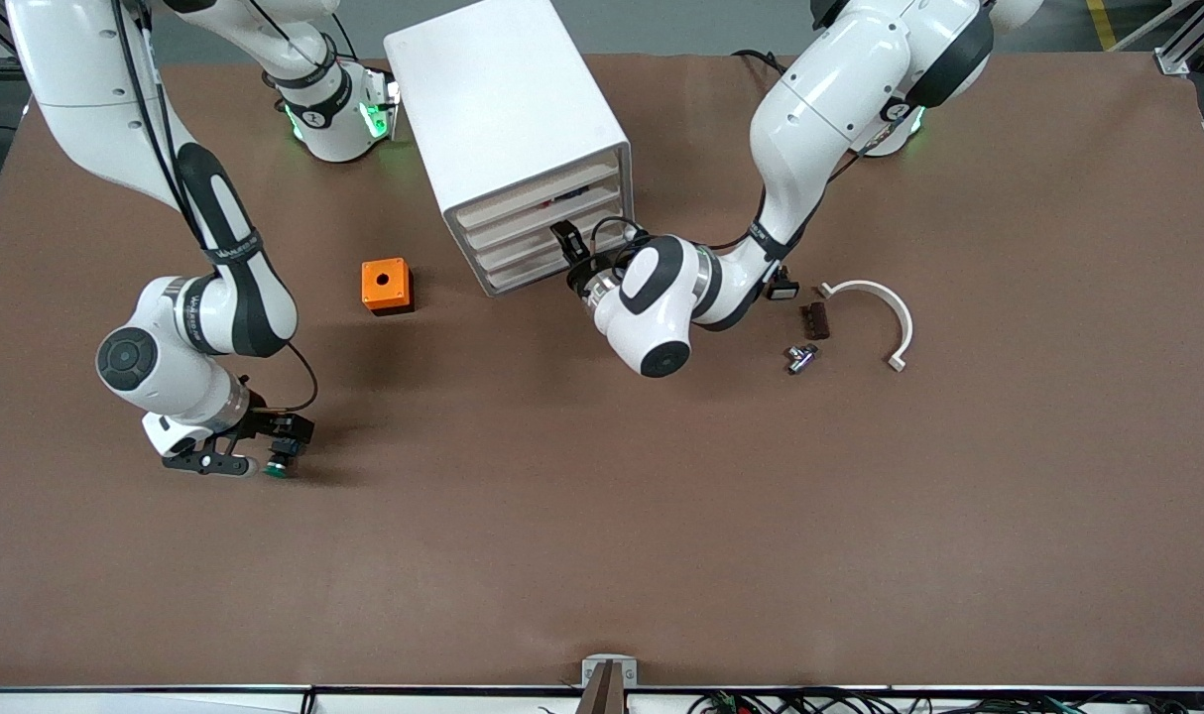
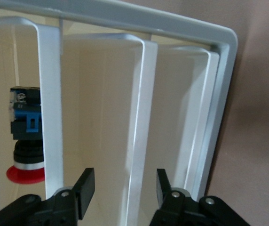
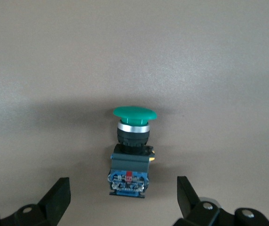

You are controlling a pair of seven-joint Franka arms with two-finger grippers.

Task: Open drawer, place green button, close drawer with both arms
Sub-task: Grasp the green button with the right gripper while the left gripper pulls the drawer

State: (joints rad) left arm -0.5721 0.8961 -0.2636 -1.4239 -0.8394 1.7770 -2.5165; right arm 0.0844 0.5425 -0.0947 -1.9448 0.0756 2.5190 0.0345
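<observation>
Left wrist view shows red-capped button (image 2: pixel 26 141) inside drawer unit (image 2: pixel 139 117).

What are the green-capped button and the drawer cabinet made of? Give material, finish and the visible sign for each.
Button: likely molded plastic; matte green cap, black collar with a shiny, metal-looking ring, blue-and-black block body.
Drawer cabinet: probably plastic; smooth white shell with rounded corners, and cream drawer parts that look opaque, a white edge hiding some of a red-capped part.
</observation>
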